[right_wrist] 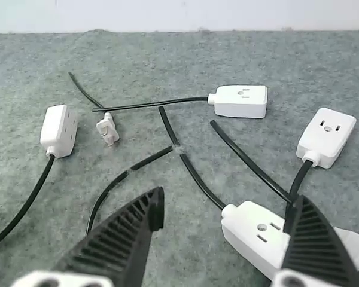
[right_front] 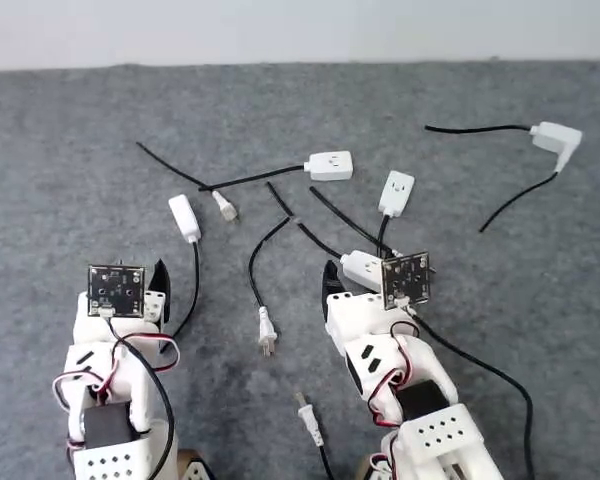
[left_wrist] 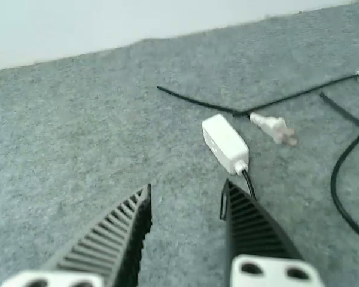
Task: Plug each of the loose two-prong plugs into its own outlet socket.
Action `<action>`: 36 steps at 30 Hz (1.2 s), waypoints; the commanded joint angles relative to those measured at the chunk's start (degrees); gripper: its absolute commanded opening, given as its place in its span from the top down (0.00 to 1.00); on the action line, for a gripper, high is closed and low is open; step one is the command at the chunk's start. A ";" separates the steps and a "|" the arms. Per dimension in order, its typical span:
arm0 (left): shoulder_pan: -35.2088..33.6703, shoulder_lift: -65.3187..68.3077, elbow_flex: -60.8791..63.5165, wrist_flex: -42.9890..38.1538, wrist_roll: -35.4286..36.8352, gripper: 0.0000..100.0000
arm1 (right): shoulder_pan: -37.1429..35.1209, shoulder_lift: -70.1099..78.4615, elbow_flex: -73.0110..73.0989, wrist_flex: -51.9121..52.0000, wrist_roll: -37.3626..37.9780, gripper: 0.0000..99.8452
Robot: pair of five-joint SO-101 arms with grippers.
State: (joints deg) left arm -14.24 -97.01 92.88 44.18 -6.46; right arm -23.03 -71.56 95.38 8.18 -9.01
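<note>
A grey felt-covered table (right_front: 70, 180) carries a scatter of black cords, white sockets and plugs. I take as my mark the white oblong outlet socket (right_front: 330, 165) lying about mid-table on its black cord.

Just beside the mark on its right, and slightly nearer the arms, a second white socket (right_front: 397, 193) lies face up. Nearer the arms again from the mark, a third white socket (right_wrist: 257, 233) lies between the fingers of the right tool (right_wrist: 228, 202), close against one of them. That tool stands wide open and is clamped on nothing. Well off to the mark's right sits a white angled socket block (right_front: 558, 140).

Left of the mark and somewhat nearer the arms lies a slim white socket block (right_front: 184, 217). The left tool (left_wrist: 185, 194) sits nearer the arms than that block, with its fingers half open and nothing between them.

A small white two-prong plug (right_front: 225, 206) lies between the mark and the slim block. A second white plug (right_front: 267, 335), on a curved cord, lies well toward the arms from the mark, between the two arms. A third white plug (right_front: 307, 415) lies farther from the mark still.
</note>
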 commanded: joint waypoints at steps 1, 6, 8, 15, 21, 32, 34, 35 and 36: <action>0.26 0.35 -2.59 3.87 -3.96 0.81 | 0.84 -0.92 0.26 0.13 0.88 0.70; 0.35 0.79 -2.51 3.87 -3.78 0.81 | 1.45 -0.40 0.18 0.66 0.88 0.70; 0.35 0.79 -2.51 3.87 -3.69 0.81 | 1.36 -0.31 -1.23 3.30 0.62 0.70; 0.35 0.88 -2.51 3.87 -2.55 0.81 | 1.45 -0.22 -9.49 21.58 0.70 0.70; 0.35 0.88 -2.51 3.78 -2.55 0.81 | 1.45 -0.22 -9.93 22.73 0.79 0.70; 0.35 0.88 -2.51 3.78 -2.55 0.81 | 1.63 12.09 -15.30 22.20 0.88 0.69; 0.35 0.88 -2.51 3.78 -2.55 0.81 | 1.63 15.34 -16.88 22.11 0.88 0.69; 0.35 0.88 -2.51 3.78 -2.55 0.81 | 1.63 16.75 -17.67 22.11 0.88 0.69; 0.35 0.88 -2.51 3.78 -2.55 0.81 | 1.63 18.07 -18.37 22.11 0.88 0.69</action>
State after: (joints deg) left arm -14.24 -96.40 92.88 47.96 -9.54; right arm -21.98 -58.37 82.73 30.51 -9.01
